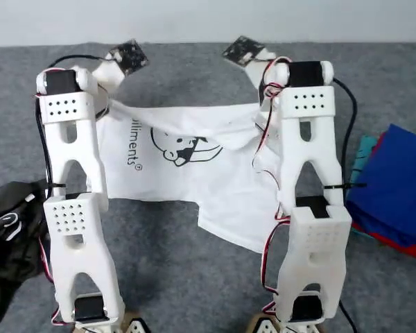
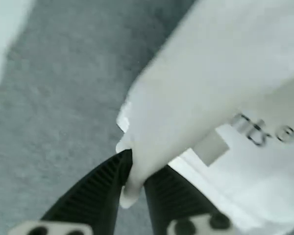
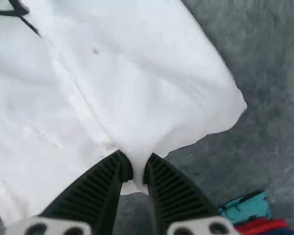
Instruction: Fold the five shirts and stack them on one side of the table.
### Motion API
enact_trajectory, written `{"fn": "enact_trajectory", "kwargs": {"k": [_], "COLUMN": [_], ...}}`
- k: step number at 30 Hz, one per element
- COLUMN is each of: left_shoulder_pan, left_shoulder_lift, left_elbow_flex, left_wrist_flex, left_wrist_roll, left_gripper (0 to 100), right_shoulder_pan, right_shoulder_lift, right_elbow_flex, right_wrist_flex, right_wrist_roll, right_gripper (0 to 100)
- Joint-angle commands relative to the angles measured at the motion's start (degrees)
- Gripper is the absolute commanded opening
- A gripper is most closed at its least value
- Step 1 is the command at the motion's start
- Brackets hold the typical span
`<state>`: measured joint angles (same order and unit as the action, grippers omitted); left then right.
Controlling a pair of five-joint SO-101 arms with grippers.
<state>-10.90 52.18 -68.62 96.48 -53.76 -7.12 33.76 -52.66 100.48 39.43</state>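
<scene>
- Black garment [image 1: 7, 229] is lying bunched at the table's [image 1: 194, 277] 8 o'clock edge, just beside the L arm's lower section.
- L arm [image 1: 73, 208] is stretching from 7 o'clock up toward 11 o'clock, w/ its wrist over the white shirt's far-left corner.
- L gripper [image 2: 137, 169] is clamping the white shirt's edge; its black fingers [image 2: 100, 188] are squeezing together on a fold of fabric that is bulging out past the tips.
- White shirt [image 1: 187, 173] is lying print-up at the table's centre, spanning btwn both arms. Its far edge is looking raised at both corners, w/ that side edge drooping forward over the print. Its 5 o'clock part is resting flat on the grey surface.
- R arm [image 1: 312, 208] is stretching from 5 o'clock up toward 1 o'clock, crossing over the white shirt's right side.
- R gripper [image 3: 136, 171] is also pinching shirt fabric, fingers [image 3: 100, 188] closed tight on a gathered edge.
- Stack [image 1: 395, 187] of folded shirts is sitting at 3 o'clock, blue on top, red and teal edges showing under it, apart from the white shirt.
</scene>
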Motion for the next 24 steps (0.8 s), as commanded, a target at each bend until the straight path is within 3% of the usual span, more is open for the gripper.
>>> {"fn": "enact_trajectory", "kwargs": {"k": [1, 11, 24], "left_shoulder_pan": [-0.5, -2.4, -2.5], "left_shoulder_lift": [-0.8, -2.6, -12.0], "left_elbow_flex": [-2.2, 4.4, 26.1], "left_wrist_flex": [4.1, 4.1, 3.9], "left_wrist_roll": [-1.2, -1.5, -6.6], "left_gripper": [2, 2, 2], "right_shoulder_pan": [-1.1, -5.1, -5.6], "right_shoulder_lift": [-7.4, -25.8, -40.5], "right_elbow_flex": [4.2, 36.3, 59.6], "right_wrist_flex": [2.6, 2.5, 2.2], "right_wrist_roll": [-2.8, -3.0, -3.0], "right_gripper": [1.0, 1.0, 1.1]}}
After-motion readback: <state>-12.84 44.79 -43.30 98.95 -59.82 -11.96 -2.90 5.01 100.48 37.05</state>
